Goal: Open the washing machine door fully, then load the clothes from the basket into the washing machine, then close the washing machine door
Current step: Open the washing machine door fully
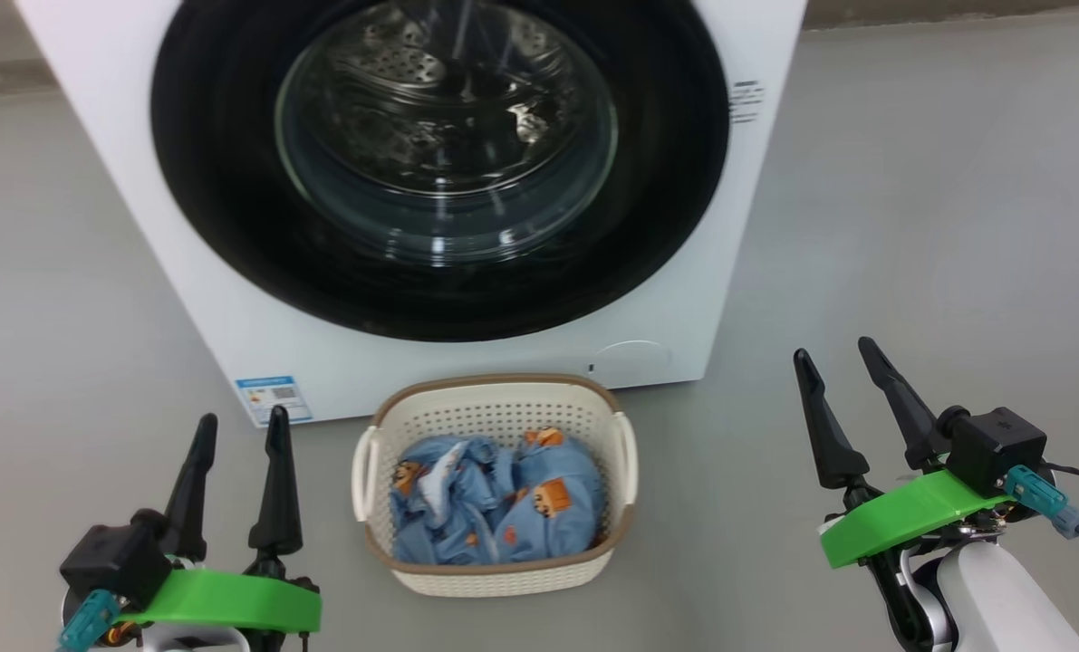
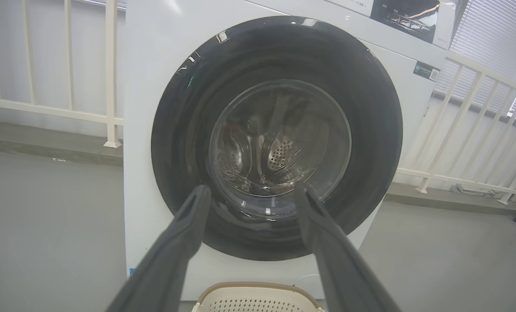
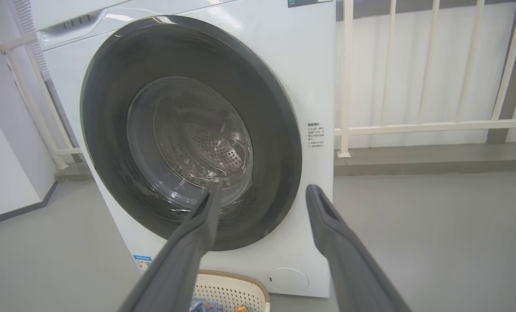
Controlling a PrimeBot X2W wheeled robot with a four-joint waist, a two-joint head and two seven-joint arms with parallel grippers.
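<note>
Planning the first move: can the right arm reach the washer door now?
Probably yes: jaws open, the right arm sits beside the basket, nothing visible between it and the shut door.

Left gripper (image 1: pixel 241 418) and right gripper (image 1: pixel 833 351), each with two long tapered black fingers (image 1: pixel 278 489), curved bright green bracket (image 1: pixel 901 516), black cube housing (image 1: pixel 997 448), teal cable connector (image 1: pixel 1037 493), glossy white forearm (image 1: pixel 1001 598) at lower right
</note>
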